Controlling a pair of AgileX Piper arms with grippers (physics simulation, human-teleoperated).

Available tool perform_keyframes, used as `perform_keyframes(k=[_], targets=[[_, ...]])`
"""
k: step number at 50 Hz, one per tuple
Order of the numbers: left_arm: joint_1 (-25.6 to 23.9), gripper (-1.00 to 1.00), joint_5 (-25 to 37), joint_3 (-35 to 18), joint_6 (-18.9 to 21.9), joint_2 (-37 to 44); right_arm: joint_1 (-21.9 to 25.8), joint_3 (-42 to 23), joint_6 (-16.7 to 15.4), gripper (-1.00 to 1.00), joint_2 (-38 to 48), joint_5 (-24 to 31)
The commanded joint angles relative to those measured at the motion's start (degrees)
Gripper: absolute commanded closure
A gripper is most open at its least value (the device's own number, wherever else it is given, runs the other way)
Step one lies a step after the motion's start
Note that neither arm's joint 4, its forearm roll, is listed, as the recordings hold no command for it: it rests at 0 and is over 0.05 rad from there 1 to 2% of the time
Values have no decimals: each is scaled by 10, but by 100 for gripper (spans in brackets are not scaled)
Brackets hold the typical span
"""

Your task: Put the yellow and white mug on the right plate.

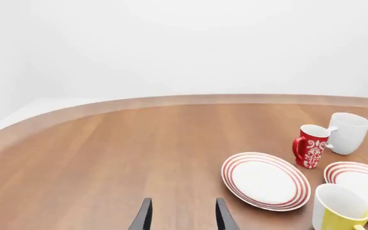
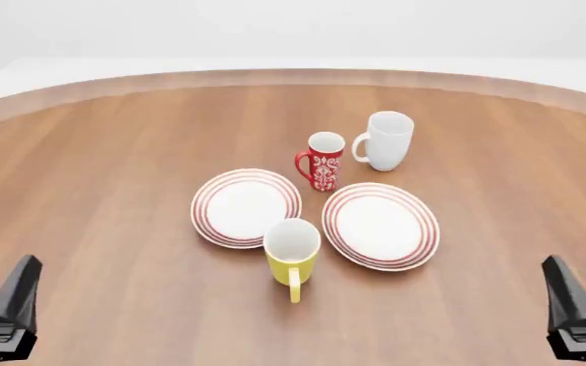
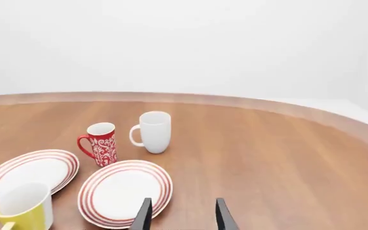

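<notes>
The left gripper (image 1: pixel 183 218) sits low at the near left edge of the table (image 2: pixel 110 191), its jaws spread with bare wood between the two dark fingertips. The right gripper (image 3: pixel 182 216) mirrors it at the near right edge, jaws likewise spread and holding nothing.

The yellow and white mug (image 2: pixel 292 251) stands upright on the wood, well ahead of both pairs of jaws and roughly midway between them, white inside showing and its yellow loop handle turned back toward the arms. It stands just off the near rims of the two plates, in the gap between them; whether it touches either rim is hard to tell from these angles.

The right plate (image 2: pixel 381 226) lies flat ahead of the right jaws and off toward the left arm's side, nothing on it. The left plate (image 2: pixel 246 207) lies just beside it, ahead of the left jaws.

Beyond the plates stand the red patterned mug (image 2: pixel 323 161) and, just beside it, the taller white mug (image 2: pixel 387 140), both upright and farthest from either gripper.
</notes>
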Motion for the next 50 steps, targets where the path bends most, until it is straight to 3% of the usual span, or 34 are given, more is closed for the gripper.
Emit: perform_keyframes(k=[1,3,15,17,19,26,32,34,37,40,42,50], targets=[[0,-100,0,0,0,0,4,-4,-21,-100,27,-11],[0,-100,0,0,0,0,-2,0,-39,-100,26,-13],[0,-100,0,0,0,0,20,-28,-59,-100,9,24],[0,-100,0,0,0,0,27,-36,-45,-100,64,15],[0,-100,0,0,0,0,32,-48,-39,-100,54,33],[0,-100,0,0,0,0,61,-76,-54,-100,82,64],[0,-100,0,0,0,0,104,-118,-18,-100,133,98],[0,-100,0,0,0,0,120,-127,-26,-100,138,108],[0,-100,0,0,0,0,142,-148,-5,-100,153,129],[0,-100,0,0,0,0,141,-170,-8,-100,154,147],[0,-100,0,0,0,0,182,-186,-18,-100,157,158],[0,-100,0,0,0,0,228,-219,5,-100,200,172]])
